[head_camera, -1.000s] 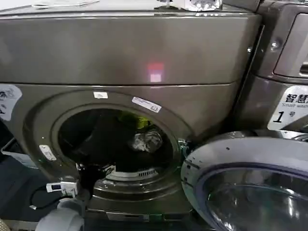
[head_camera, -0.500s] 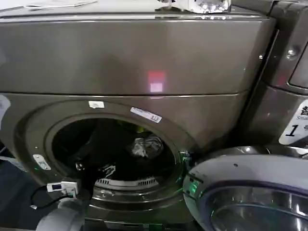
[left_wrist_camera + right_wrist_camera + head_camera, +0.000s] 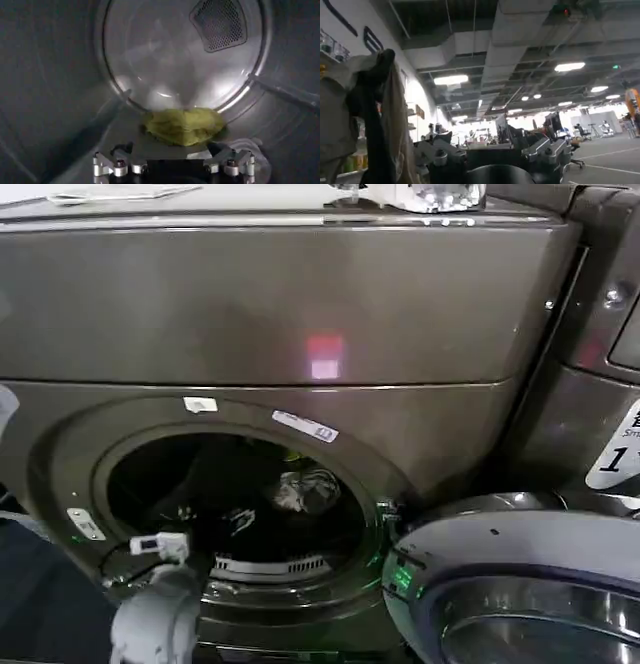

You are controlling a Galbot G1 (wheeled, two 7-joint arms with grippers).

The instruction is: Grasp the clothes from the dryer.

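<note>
Reaching into the round port of the big bronze-grey front-loading dryer [image 3: 300, 384], the left end effector [image 3: 175, 162] sits inside the drum, fingers apart, still well short of a crumpled olive-green cloth [image 3: 184, 126] lying on the drum floor near the back wall.

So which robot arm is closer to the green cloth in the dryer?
The left. Its gripper is reaching inside the dryer, in front of the green cloth on the drum floor. The right gripper is outside, pointing up at the room's ceiling, with other clothes hanging beside it.
</note>
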